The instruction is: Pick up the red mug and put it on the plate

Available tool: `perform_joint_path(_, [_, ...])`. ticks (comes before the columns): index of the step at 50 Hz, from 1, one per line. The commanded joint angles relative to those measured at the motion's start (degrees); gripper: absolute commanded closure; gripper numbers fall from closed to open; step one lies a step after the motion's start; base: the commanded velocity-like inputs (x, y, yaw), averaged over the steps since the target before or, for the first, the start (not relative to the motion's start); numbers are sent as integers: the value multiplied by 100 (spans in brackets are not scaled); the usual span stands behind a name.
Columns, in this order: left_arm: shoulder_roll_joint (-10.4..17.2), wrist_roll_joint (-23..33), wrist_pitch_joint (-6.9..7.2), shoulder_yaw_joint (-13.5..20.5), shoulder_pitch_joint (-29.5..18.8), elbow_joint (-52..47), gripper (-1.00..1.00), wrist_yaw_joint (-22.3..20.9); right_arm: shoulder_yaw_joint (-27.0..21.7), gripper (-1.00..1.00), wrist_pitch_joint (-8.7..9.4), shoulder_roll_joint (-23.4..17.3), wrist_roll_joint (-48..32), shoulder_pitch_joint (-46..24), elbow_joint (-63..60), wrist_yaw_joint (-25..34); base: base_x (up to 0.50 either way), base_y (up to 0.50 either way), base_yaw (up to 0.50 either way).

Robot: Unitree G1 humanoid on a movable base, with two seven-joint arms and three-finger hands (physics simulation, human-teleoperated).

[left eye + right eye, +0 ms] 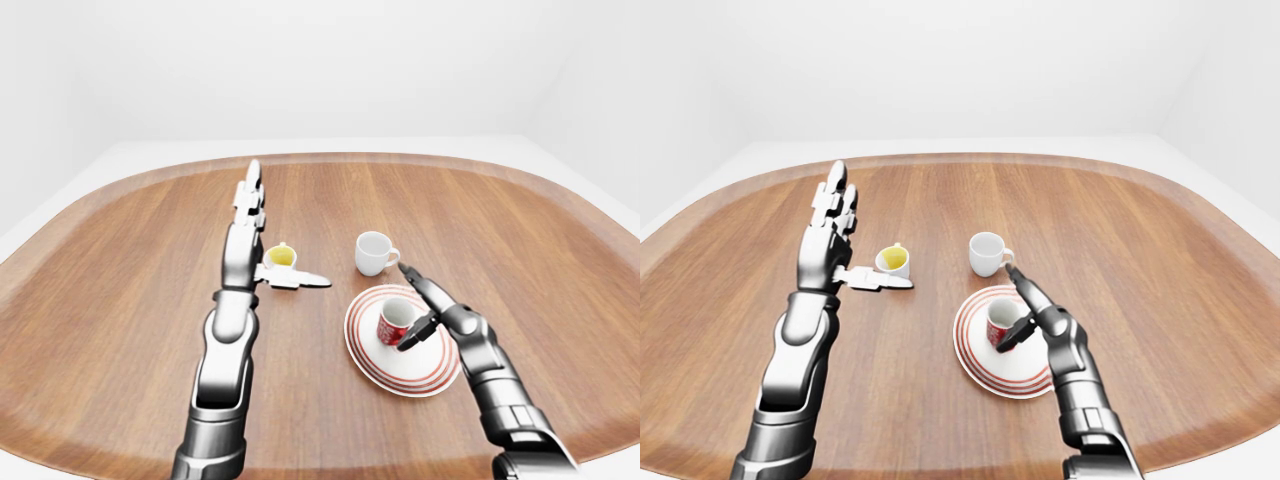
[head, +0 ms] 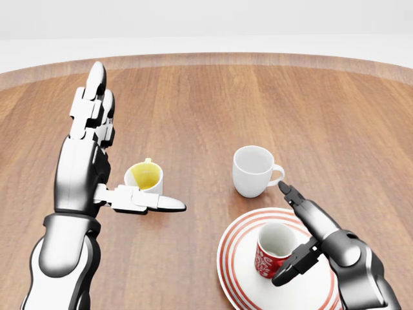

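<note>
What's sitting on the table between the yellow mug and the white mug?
Nothing: in the head view, only bare wooden table separates the yellow mug from the white mug.

Mugs: three in total. One red mug (image 2: 274, 250), one white mug (image 2: 253, 170), one yellow mug (image 2: 146, 177).
Plates: one, red-striped plate (image 2: 235, 248).
Tables: one, round wooden table (image 2: 271, 110).
Robot hands: two, left hand (image 2: 97, 152) and right hand (image 2: 310, 239).
Robot arms: two, one per hand.
</note>
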Motion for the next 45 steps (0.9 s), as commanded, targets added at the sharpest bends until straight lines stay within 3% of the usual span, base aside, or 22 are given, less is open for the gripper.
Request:
perform_joint_path(1, [3,11,0,5,-21,-20,-100,-4,-53,-100,0,2,17,56,-413,81,0,0,0])
perform_joint_path(8, [62,-31,0,103,-199,-135,-100,-44,-151,-100,0,-9,111,-17,-1003,162,0,0,0])
perform_joint_path(16, [319,-148,0,375,-766,-564,-100,-101,-418,-100,0,-91,405,-152,-2505,409,0,0,0])
perform_joint_path(31, [704,-326,0,635,-1670,-949,-100,-88,-830,-100,0,-661,1237,-1099,-4421,520,0,0,0])
perform_joint_path(45, [842,-417,0,703,-1872,-1130,-100,-40,-1035,-100,0,-1095,1854,-1849,-4820,211,0,0,0])
